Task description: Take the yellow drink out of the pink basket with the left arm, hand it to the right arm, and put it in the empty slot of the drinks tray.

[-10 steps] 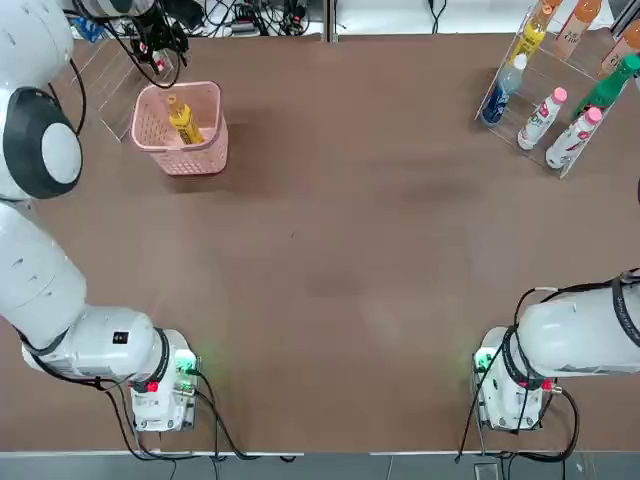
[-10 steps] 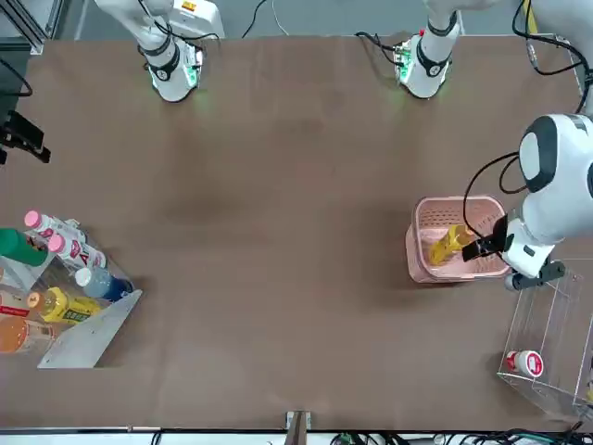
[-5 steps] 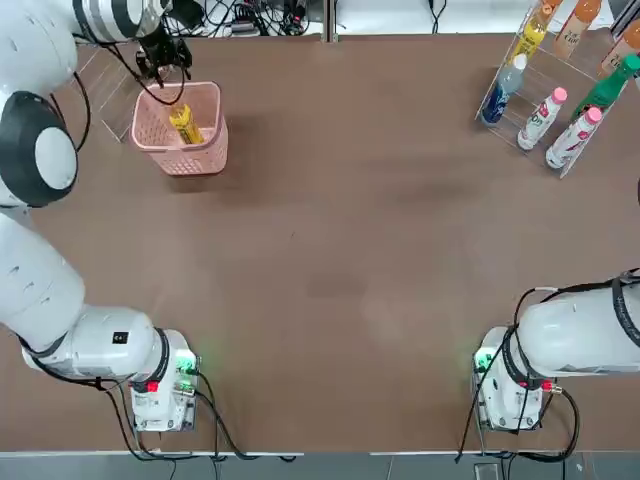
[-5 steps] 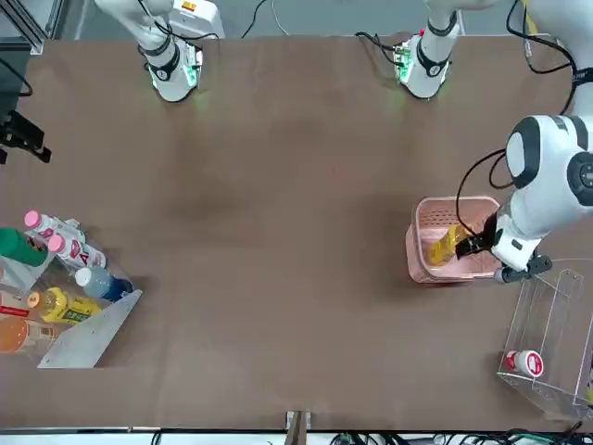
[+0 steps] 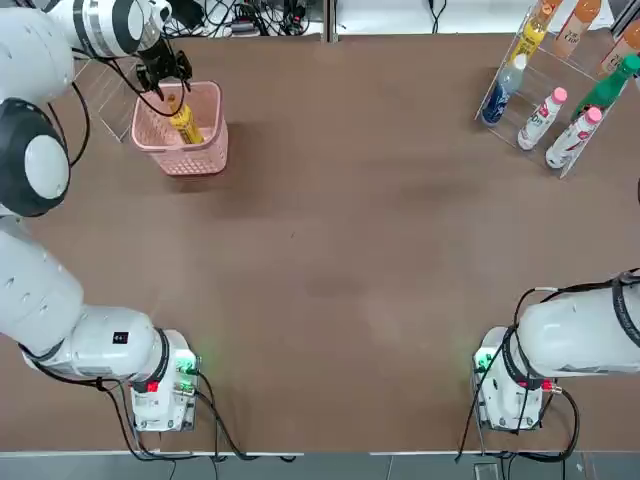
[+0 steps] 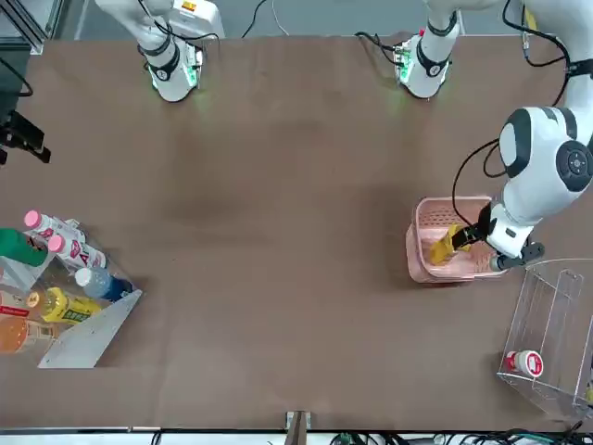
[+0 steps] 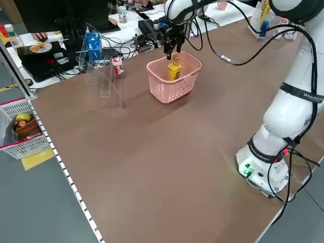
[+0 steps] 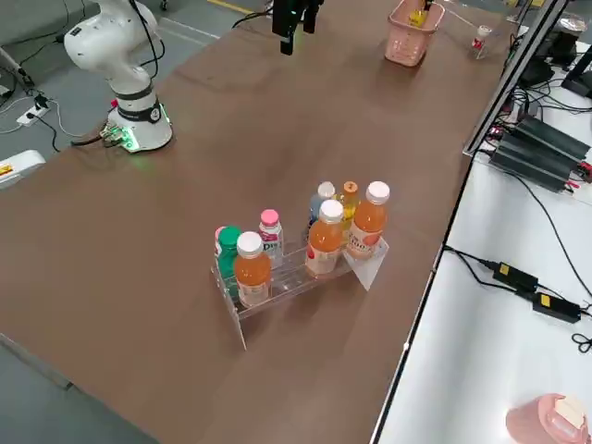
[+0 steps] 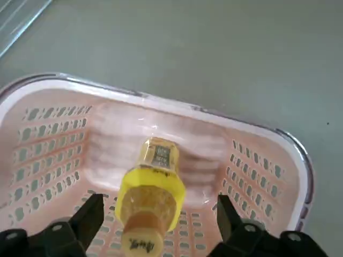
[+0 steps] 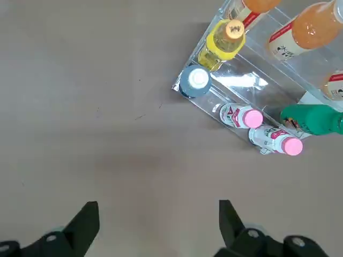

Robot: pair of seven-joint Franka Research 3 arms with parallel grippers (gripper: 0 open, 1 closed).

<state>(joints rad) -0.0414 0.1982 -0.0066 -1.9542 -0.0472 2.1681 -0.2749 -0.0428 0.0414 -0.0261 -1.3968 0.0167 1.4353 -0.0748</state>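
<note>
Hovering my left jaws [image 9: 155,225] over the basket [image 9: 268,155], fingers spread wide either side of the yellow drink [image 9: 150,195], not gripping yet. Bottle stands tilted inside the basket, cap end toward my wrist camera. From overhead the left jaws [image 5: 165,72] sit at the basket's far rim, right above the bottle.

Progress: early. Nothing lifted, no handover, nothing placed. Left to do, by my read: drop and close on the bottle, pull it out, pass it to the right arm, then slot it into the tray [image 5: 560,90] at the far right corner of the desk [image 5: 350,250].

Right jaws [image 10: 155,230] are wide and empty, parked high above the desk on the tray side, looking down at the tray [image 10: 252,80].

Hard to make out:
- whether my fingertips are already below the basket rim; the wrist view cuts them off
- which tray slot is the empty one; bottles overlap in the right side view and overhead crops the tray's far end
- the bottle's lower half, hidden by its own shoulder and the basket wall
</note>
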